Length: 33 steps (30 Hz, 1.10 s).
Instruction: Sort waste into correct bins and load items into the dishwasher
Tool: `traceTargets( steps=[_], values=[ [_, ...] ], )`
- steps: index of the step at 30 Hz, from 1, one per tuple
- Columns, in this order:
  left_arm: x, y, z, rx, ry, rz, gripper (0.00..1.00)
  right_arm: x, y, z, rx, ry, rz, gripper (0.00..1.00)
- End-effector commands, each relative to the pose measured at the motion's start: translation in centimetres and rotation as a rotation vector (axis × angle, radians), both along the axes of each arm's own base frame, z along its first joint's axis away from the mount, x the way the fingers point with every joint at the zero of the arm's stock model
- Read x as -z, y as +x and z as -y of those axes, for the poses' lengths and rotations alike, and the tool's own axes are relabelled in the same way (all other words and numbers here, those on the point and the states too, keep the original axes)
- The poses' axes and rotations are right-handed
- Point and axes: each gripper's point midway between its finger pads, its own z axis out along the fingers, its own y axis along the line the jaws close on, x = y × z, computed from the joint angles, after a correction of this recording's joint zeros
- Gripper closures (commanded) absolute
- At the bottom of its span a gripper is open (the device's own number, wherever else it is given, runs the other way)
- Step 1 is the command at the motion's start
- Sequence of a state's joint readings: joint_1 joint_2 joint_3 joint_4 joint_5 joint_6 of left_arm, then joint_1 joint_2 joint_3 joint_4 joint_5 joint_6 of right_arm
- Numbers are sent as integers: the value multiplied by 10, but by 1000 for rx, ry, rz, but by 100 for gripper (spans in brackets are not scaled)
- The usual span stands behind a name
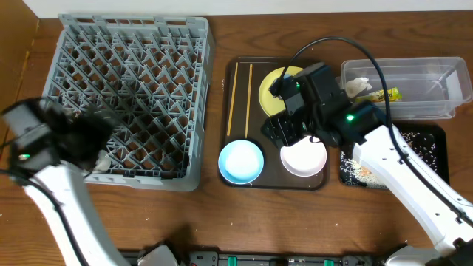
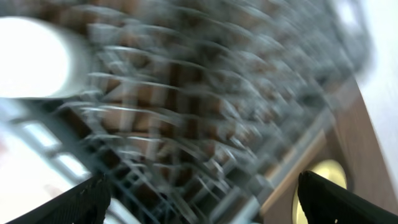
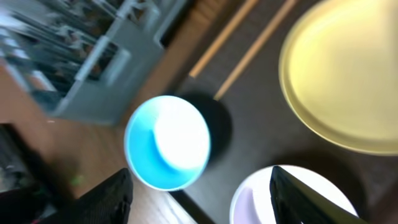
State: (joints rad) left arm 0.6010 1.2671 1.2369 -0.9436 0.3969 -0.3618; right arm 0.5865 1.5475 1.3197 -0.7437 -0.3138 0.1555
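Landmark = brown serving tray (image 1: 242,111), mid table.

On the tray:
- chopsticks (image 1: 233,100) lie along its left side
- yellow plate (image 1: 275,85) at the far end, partly under the R arm
- blue bowl (image 1: 241,161) on the near-left corner, overhanging the edge
- white bowl (image 1: 303,159) on the near-right corner, beside the blue bowl

Left of the tray:
- grey dish rack (image 1: 133,59), just beside it

Right of the tray:
- clear tub (image 1: 436,111) at the far side, w/ white tissue (image 1: 357,86) and yellow wrapper (image 1: 386,94) inside at the end nearest the tray
- black bin tray (image 1: 432,144) at the near side, w/ rice scraps (image 1: 362,171) scattered in it

Right gripper (image 3: 202,205) hangs over the tray between plate and white bowl. Its fingers (image 3: 106,199) are spread wide w/ nothing between them. R wrist view is blurred.

Left gripper (image 2: 205,205) is well left of the tray, over the rack's near-left corner. Its fingers (image 2: 87,199) are at opposite lower corners of the L wrist view, spread apart, gripping nothing. That view is heavily blurred. It shows a white round blob (image 2: 31,56) top-left over the rack that can't be ID'd.
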Motion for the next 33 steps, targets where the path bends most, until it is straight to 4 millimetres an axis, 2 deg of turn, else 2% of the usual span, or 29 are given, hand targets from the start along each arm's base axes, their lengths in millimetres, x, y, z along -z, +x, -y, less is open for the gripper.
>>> traceTargets(
  steps=[1,3,5,8,13,14,16,29,32,33],
  values=[
    [-34,11,64,314,121,109,4,8,17,4,68,-77,34,24],
    [-42,10,98,473,184,142,4,10,23,2,73,-73,44,20],
    [-44,1,128,580,241,130,4,11,33,3,107,-66,56,21],
    [-43,-14,165,764,273,130,4,9,37,1,142,-40,49,24],
    [-35,-34,199,909,249,95,2,9,37,0,139,-38,54,18],
    [-34,-37,202,923,246,89,3,9,37,0,139,-38,54,16],
    [-34,-38,207,941,246,93,2,9,37,0,140,-38,54,1],
    [-34,-38,207,943,246,93,2,12,28,-4,116,-42,26,1],
    [-34,-38,207,943,246,93,2,20,20,6,102,-89,-10,1],
    [-34,-38,207,943,246,93,2,23,17,15,104,-125,-16,1]
  ],
)
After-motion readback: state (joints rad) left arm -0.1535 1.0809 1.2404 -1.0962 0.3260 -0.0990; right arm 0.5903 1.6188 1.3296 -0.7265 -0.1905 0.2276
